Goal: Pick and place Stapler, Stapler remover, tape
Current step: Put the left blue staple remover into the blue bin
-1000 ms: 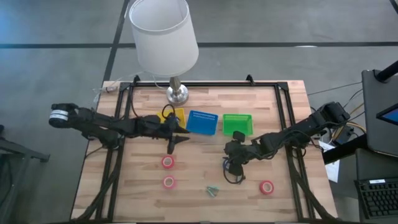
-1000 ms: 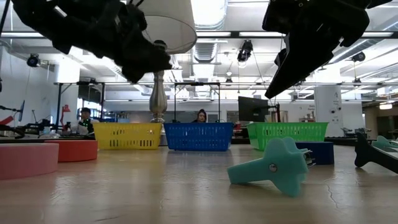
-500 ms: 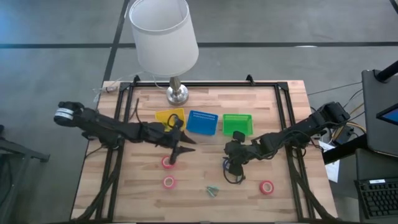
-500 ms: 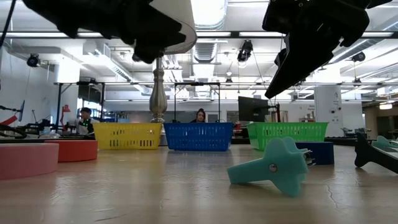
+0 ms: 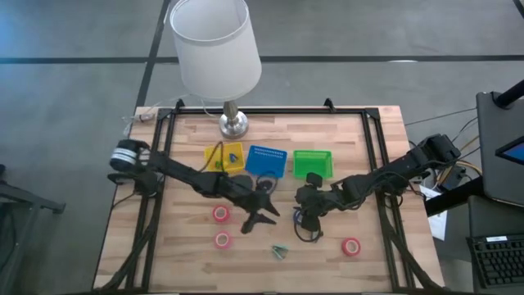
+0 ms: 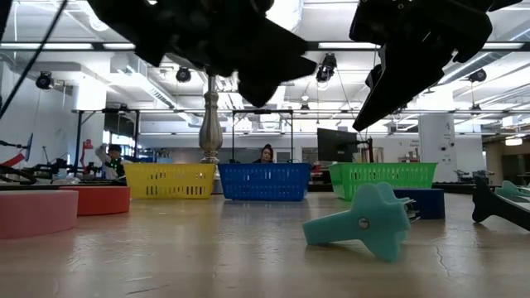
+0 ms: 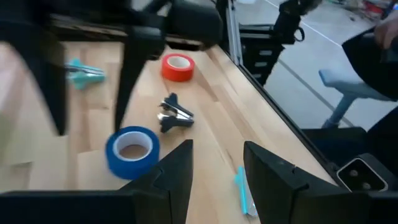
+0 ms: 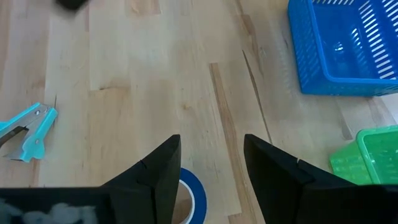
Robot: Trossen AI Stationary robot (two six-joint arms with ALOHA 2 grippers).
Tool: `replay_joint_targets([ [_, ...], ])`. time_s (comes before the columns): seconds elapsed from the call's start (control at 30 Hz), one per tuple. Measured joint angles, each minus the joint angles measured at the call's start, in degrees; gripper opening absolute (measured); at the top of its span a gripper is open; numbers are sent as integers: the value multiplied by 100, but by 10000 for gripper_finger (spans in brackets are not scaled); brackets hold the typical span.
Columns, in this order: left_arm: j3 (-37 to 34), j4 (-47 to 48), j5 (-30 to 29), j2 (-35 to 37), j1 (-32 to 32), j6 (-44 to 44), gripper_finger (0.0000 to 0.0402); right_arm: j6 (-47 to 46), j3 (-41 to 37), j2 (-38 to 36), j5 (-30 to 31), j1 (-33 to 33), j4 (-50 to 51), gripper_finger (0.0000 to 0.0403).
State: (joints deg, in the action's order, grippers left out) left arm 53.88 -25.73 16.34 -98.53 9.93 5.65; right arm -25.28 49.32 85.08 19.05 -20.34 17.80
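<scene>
Left claw (image 5: 264, 216) now mid-table, fingers apart.

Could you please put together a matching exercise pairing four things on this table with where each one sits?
Things:
1 lamp
2 green basket
3 blue tape
4 teal tool

Places:
A just below the right gripper
B at the back edge of the table
C near the front edge, between two red tape rolls
D beside the blue basket, on the right arm's side

Pairs: 1-B, 2-D, 3-A, 4-C
</scene>
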Motion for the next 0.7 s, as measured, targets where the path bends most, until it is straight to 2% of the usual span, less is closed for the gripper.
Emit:
replay_joint_targets([
  [0.43, 1010, 236, 84, -1222, 494, -271, 145, -25, -13, 0, 46, 0, -3, 171],
  [0.7, 1360, 230, 63, -1778, 711, 116, 145, -371, -118, 28, 44, -10, -21, 171],
])
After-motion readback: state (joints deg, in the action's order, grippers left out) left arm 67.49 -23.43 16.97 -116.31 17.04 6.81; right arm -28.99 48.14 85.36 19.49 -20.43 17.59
